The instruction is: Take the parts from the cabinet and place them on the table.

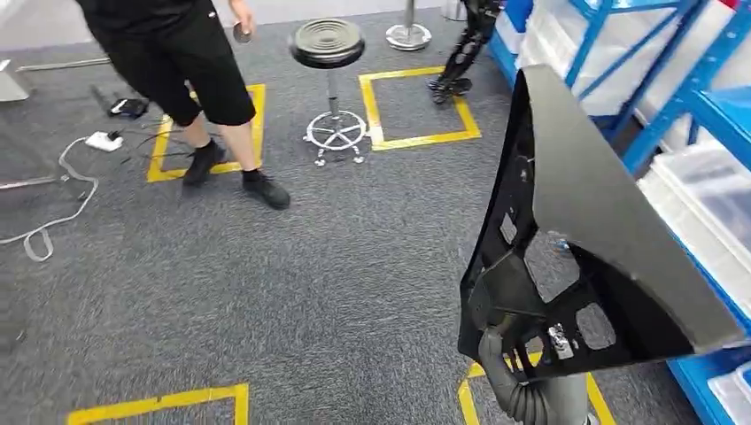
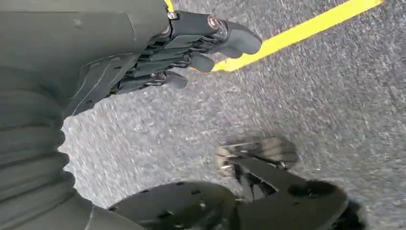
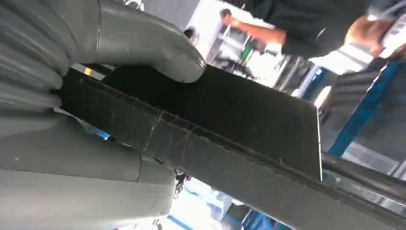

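A large black panel part (image 1: 576,204), with cut-outs and ribs on its inner face, stands upright at the right of the head view. My right hand (image 1: 518,376) grips it from below at its lower edge. In the right wrist view the grey thumb (image 3: 153,48) presses on the part's (image 3: 230,120) flat dark face and my right hand (image 3: 72,120) wraps its edge. My left hand (image 2: 191,43) hangs over the grey carpet with its fingers loosely extended and nothing in them.
Blue shelving (image 1: 700,133) with clear bins runs along the right. A person in black shorts (image 1: 190,62) walks at the back left, near a black stool (image 1: 329,53). Yellow tape squares (image 1: 416,106) mark the carpet. A power strip and cable (image 1: 102,140) lie at the left.
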`<control>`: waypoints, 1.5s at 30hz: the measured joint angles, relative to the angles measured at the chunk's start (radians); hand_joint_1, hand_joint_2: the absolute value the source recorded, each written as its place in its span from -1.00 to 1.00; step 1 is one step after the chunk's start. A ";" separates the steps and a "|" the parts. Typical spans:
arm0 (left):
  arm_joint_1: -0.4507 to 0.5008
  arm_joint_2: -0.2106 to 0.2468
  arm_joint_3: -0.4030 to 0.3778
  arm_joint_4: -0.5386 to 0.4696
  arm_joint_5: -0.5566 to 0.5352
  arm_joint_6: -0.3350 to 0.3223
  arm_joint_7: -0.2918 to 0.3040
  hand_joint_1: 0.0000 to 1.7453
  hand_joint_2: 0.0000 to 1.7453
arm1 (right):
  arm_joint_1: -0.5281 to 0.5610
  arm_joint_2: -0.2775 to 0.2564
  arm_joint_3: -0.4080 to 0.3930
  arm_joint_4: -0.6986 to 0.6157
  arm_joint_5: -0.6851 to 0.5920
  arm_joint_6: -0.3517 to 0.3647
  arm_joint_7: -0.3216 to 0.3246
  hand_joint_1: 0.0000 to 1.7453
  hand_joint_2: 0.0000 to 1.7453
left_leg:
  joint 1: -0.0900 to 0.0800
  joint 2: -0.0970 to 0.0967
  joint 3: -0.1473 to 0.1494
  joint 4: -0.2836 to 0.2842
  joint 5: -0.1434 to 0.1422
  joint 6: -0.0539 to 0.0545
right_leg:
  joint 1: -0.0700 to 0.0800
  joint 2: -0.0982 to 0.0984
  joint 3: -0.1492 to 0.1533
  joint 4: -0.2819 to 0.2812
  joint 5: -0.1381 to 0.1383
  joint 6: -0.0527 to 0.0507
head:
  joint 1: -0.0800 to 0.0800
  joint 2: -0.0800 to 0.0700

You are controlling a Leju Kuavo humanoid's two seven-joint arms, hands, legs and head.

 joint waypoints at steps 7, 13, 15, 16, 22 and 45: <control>-0.012 0.011 0.036 0.000 0.091 -0.058 -0.027 -1.00 1.00 | -0.106 0.019 0.007 0.034 -0.075 0.111 -0.089 1.00 1.00 | -0.018 0.075 0.171 -0.302 0.117 0.026 | 0.014 -0.074 0.007 0.002 -0.007 0.012 | 0.005 0.000; -0.018 0.019 0.061 -0.001 0.103 -0.102 -0.026 -1.00 1.00 | -0.139 0.029 0.005 0.050 -0.091 0.129 -0.110 1.00 1.00 | -0.005 -0.004 0.170 -0.324 0.140 0.060 | 0.006 0.032 -0.063 0.156 -0.093 0.017 | 0.013 0.000; -0.019 0.019 0.064 0.000 0.104 -0.106 -0.029 -1.00 1.00 | -0.139 0.029 0.003 0.058 -0.110 0.131 -0.128 1.00 1.00 | -0.005 -0.039 0.161 -0.324 0.144 0.063 | 0.004 0.046 -0.146 0.315 -0.145 0.017 | 0.012 0.000; -0.019 0.019 0.067 0.000 0.104 -0.103 -0.033 -1.00 1.00 | -0.139 0.030 0.002 0.063 -0.123 0.131 -0.139 1.00 1.00 | -0.005 -0.055 0.160 -0.324 0.146 0.061 | 0.003 0.046 -0.156 0.329 -0.140 0.026 | 0.012 0.000; -0.016 0.035 0.068 -0.002 0.067 -0.092 -0.035 -1.00 1.00 | -0.138 0.059 -0.004 0.095 -0.171 0.129 -0.181 1.00 1.00 | -0.007 -0.133 0.148 -0.318 0.158 0.035 | -0.016 0.125 -0.012 0.000 -0.005 0.046 | 0.011 0.000; -0.037 0.055 0.047 -0.002 0.030 -0.067 -0.053 -1.00 1.00 | -0.145 0.090 -0.027 0.105 -0.133 0.109 -0.208 1.00 1.00 | 0.001 -0.022 0.153 -0.318 0.143 0.054 | 0.005 0.044 -0.131 0.290 -0.142 0.012 | 0.010 0.000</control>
